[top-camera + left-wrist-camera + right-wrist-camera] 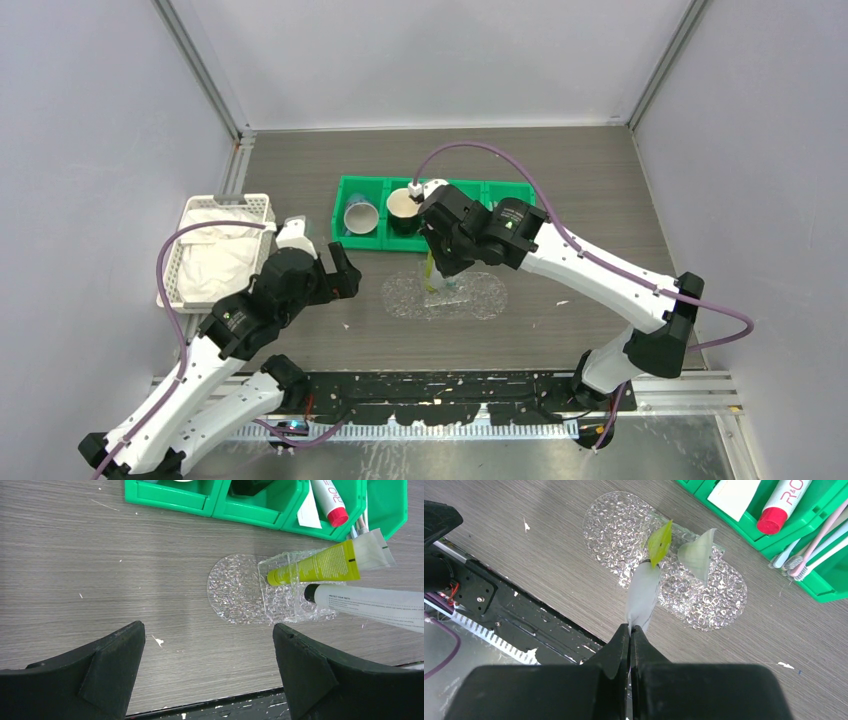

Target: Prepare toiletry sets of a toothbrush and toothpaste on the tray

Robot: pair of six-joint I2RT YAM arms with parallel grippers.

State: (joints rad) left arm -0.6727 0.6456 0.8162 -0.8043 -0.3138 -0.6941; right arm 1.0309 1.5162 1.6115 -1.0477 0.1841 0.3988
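Grey walls close in a grey wood-grain surface (600,180) dotted with white flecks. Along its far side sits a green bin (350,243) of several compartments. Two cups (360,216) stand at its left end, a red-capped tube (781,505) lies beside a white card, and toothbrushes (811,550) fill a compartment further right. Seen from above, the right arm crosses the bin's right half and hides that part. Off to the left stands a white mesh basket (255,200) with a white cloth (215,255) in it, and the left arm lies just beside it.

The glittery clear tray (614,525) lies just in front of the bin, near the middle of the surface. The right end effector (630,630) is pinched tight on the flat crimped end of a white tube (641,592). The tube hangs over the tray with its black cap downward; whether the cap touches the tray I cannot tell. Just beside it a yellow-green tube (320,565) leans with its cap toward the tray. A clear raised piece around that cap is hard to make out against the tray's texture. The left end effector (207,630) hovers to the tray's left, spread wide and holding nothing. The white tube's print is too blurred to read, and the left wrist view cuts off its upper end.
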